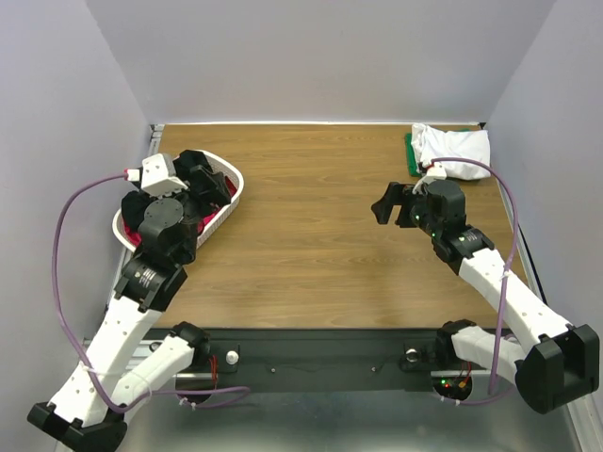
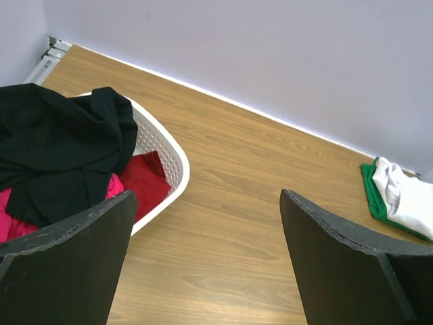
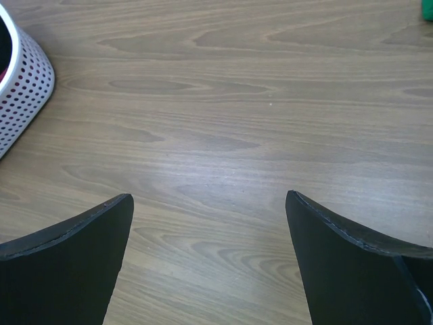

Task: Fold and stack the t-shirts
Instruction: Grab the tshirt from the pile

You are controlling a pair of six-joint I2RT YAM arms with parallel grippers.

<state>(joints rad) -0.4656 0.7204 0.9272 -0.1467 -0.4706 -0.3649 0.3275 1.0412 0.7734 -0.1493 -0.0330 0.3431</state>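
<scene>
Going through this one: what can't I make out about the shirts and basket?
Top view: the left arm covers most of the basket.
Left wrist view: the black shirt buries the pink and red shirts; their count is unclear.
Both views: the white shirt hides most of the green shirt.
Right wrist view: the frame edge cuts off the basket.
</scene>
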